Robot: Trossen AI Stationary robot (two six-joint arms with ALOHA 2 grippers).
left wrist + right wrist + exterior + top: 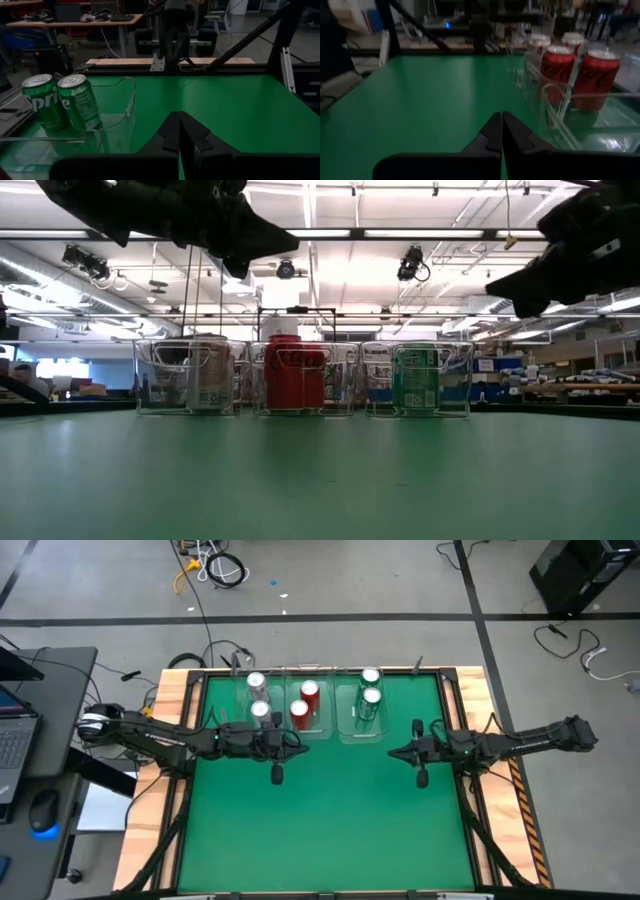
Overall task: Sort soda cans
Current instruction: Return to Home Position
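Six soda cans stand upright in three clear bins along the table's far edge: two silver cans point(258, 695) in the left bin, two red cans point(304, 704) in the middle bin, two green cans point(370, 690) in the right bin. The green cans point(65, 102) show in the left wrist view, the red cans point(575, 75) in the right wrist view. My left gripper point(277, 775) hovers shut, just in front of the left and middle bins. My right gripper point(421, 778) hovers shut, in front of and to the right of the right bin. Neither touches anything.
The three clear plastic bins point(300, 378) sit side by side at the far edge. A wide stretch of green table point(320, 830) lies in front of them. Wooden rails point(165, 740) frame the table's sides. A desk with a laptop and mouse stands off to the left.
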